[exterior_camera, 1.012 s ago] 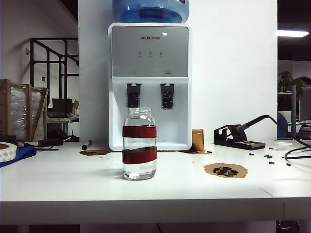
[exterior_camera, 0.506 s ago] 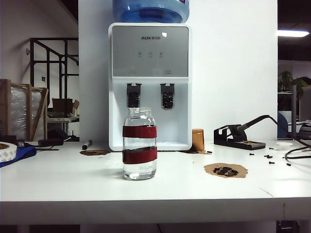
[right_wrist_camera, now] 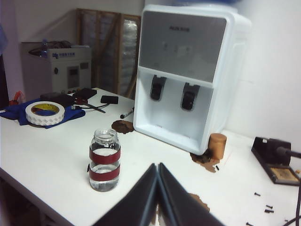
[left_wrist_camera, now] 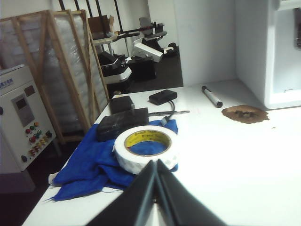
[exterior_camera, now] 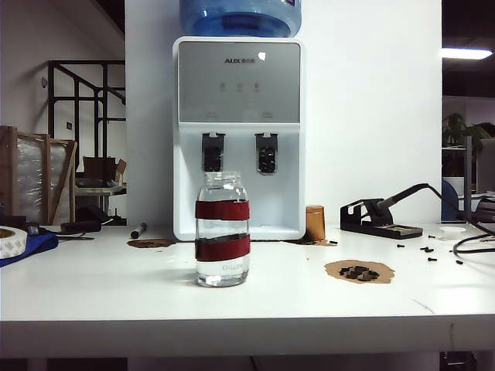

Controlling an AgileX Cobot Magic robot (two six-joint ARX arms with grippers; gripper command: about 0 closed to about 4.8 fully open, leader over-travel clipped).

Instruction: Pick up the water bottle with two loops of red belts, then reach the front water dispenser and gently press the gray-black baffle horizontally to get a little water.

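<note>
Exterior view: water bottle [exterior_camera: 222, 229] is standing upright on the white worktop [exterior_camera: 116, 294], in front of the water dispenser [exterior_camera: 238, 139] and apart from it. Its mouth is showing no cap, two red bands are wrapping its body, and a shallow layer of clear liquid is sitting at its bottom. The dispenser is carrying a big blue jug [exterior_camera: 240, 17] on top; only the jug's lower part is showing. The gray-black baffle [exterior_camera: 213, 151] is hanging just above and behind the bottle's neck, with the matching right-hand paddle [exterior_camera: 266, 152] beside it. A small brown cylinder [exterior_camera: 315, 222] is standing at the dispenser's right corner. Neither arm is appearing in this view.

Left wrist view: left gripper [left_wrist_camera: 156, 165] is hovering over the worktop's left end with its fingers [left_wrist_camera: 136, 197] pressed together, grasping nothing. A roll of white tape [left_wrist_camera: 146, 149] is lying on a blue cloth [left_wrist_camera: 89, 165] just beyond the tips. A marker pen [left_wrist_camera: 212, 96] is lying near the dispenser's corner.

Right wrist view: right gripper [right_wrist_camera: 157, 168] is hanging above the near edge of the worktop, its fingers [right_wrist_camera: 141, 195] clenched tip to tip and empty. The bottle is standing near them, untouched, to the left of the fingertips. A soldering stand [right_wrist_camera: 275, 165] is sitting at the worktop's far right.
</note>
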